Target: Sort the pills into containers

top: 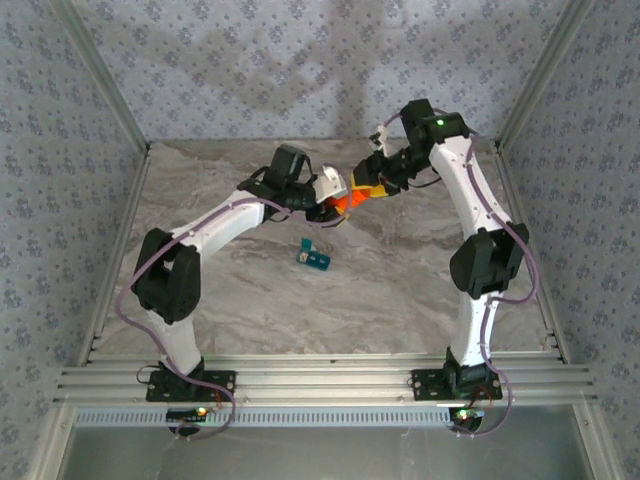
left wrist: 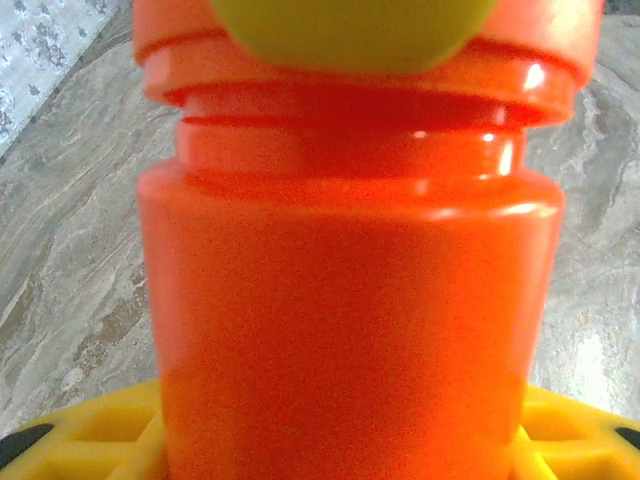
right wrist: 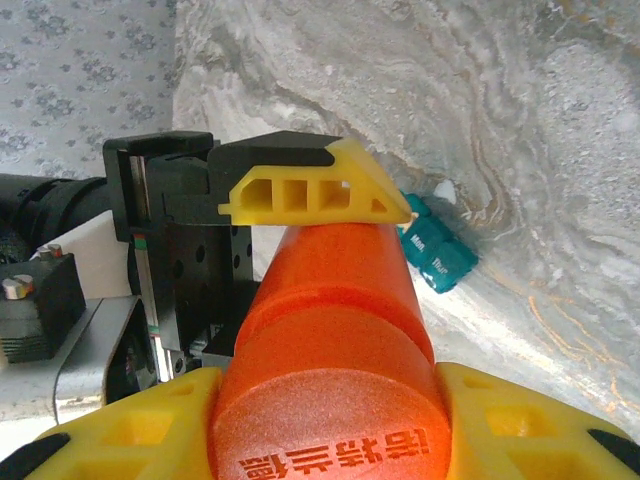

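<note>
**Q:** How did each claw stand?
**A:** The right claw (right wrist: 325,430) was closed on the cap end of the orange bottle (right wrist: 340,290). The left claw (top: 328,206) gripped its body, and the bottle was held off the bench (top: 400,290) at upper centre of the overhead frame.

**Q:** Where were the containers?
**A:** The teal containers (top: 315,258) lay on the bench below-left of the bottle, apart from both claws.

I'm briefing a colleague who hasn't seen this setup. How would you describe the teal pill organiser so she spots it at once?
On the marbled table, find the orange bottle held up over its middle. Just beyond it, toward the near edge, lies the pill organiser: a small strip of joined square compartments, resting on the tabletop and the only teal thing there.
</note>
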{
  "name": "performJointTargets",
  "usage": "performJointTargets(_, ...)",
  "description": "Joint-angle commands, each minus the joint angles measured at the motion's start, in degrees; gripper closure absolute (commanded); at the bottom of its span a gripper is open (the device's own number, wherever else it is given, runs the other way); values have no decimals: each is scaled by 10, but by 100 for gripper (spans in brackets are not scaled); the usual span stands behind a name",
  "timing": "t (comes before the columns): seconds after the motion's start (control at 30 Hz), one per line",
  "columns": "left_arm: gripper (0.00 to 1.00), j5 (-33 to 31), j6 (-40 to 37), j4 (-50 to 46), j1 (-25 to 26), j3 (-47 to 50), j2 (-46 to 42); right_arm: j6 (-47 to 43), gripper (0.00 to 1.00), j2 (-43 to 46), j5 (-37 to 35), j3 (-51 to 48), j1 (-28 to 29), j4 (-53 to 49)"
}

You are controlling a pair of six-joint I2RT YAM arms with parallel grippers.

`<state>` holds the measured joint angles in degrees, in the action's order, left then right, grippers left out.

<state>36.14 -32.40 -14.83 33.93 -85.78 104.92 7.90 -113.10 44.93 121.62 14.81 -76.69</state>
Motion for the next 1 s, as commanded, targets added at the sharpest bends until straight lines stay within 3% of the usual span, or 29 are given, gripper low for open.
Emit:
performJointTargets(0.0,100,15,-18,73,4,-19,-61,-10,78,16,34,-26,33,-72)
performJointTargets(0.17,100,36,-22,60,4,-20,-80,-8,79,15,47,-31,32,-67)
performJointTargets(0.4,100,37,42,134,5,-3,-77,-2,78,-8,45,-7,39,-71)
performJointTargets(0.67,100,22,51,140,5,7,-68,11,65,-8,42,24,20,-70)
performJointTargets(0.97,100,13,51,134,5,5,-61,19,60,-22,41,55,16,-68)
